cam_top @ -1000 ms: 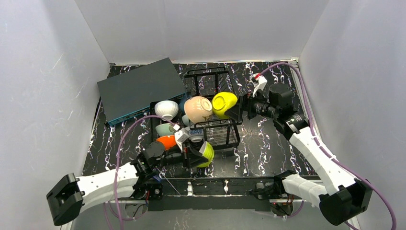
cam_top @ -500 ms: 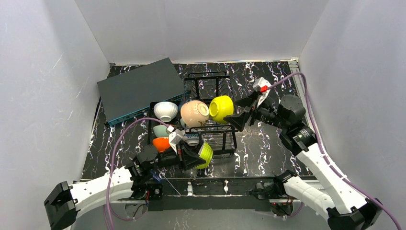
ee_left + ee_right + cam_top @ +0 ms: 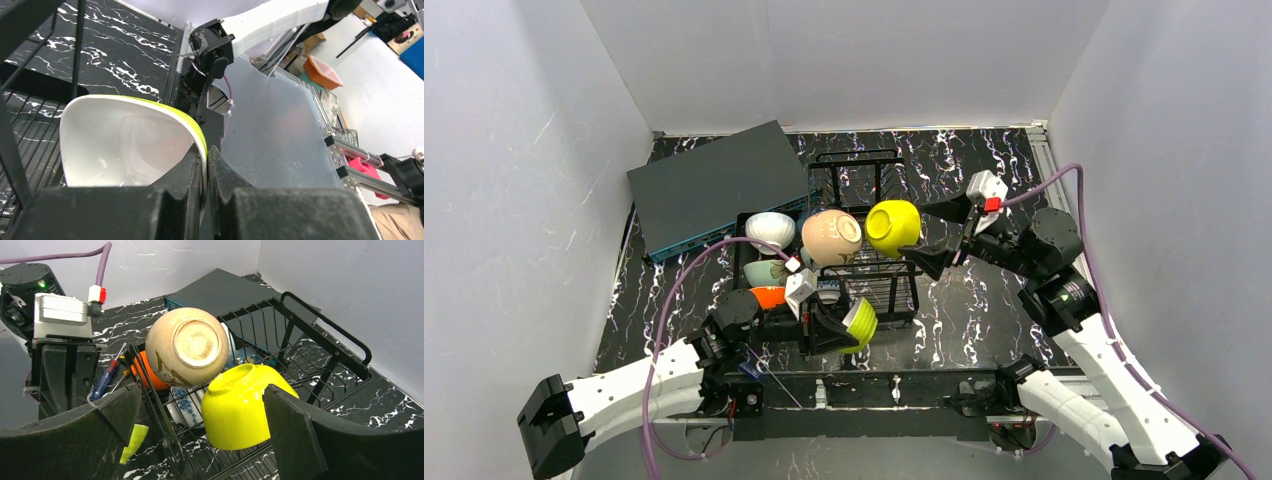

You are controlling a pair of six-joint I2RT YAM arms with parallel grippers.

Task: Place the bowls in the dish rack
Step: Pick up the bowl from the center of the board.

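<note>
Left pincer (image 3: 205, 152) is clamped tight on the rim of the lime bowl (image 3: 125, 145); one finger inside, one outside, and the bowl's white inside faces the wrist camera. From above, that bowl stands on edge at the near right corner of the rack (image 3: 894, 290), just outside its near wire wall; whether it touches the surface (image 3: 984, 300) I cannot tell.

Over on the right, the right pincer (image 3: 929, 237) stands wide apart and holds nothing; its tips point left at the yellow bowl (image 3: 892, 226), one finger far of it and one near, close by yet clear of it.

The yellow bowl sits tilted on the rack's right side, resting on the wires. Just to its left the beige bowl (image 3: 831, 237) lies on its side, foot turned toward the right pincer; the two bowls touch or all but touch. The white bowl (image 3: 770, 230) is left of the beige one, at the rack's left edge; nearer on that left side come the mint bowl (image 3: 769, 270) and then the orange bowl (image 3: 769, 296). The patterned bowl (image 3: 182, 405) lies low in the rack, under the beige one.

The far part of the rack is a wire frame with a handle; the grey box (image 3: 719, 185) lies far left, its corner just beside the rack.
</note>
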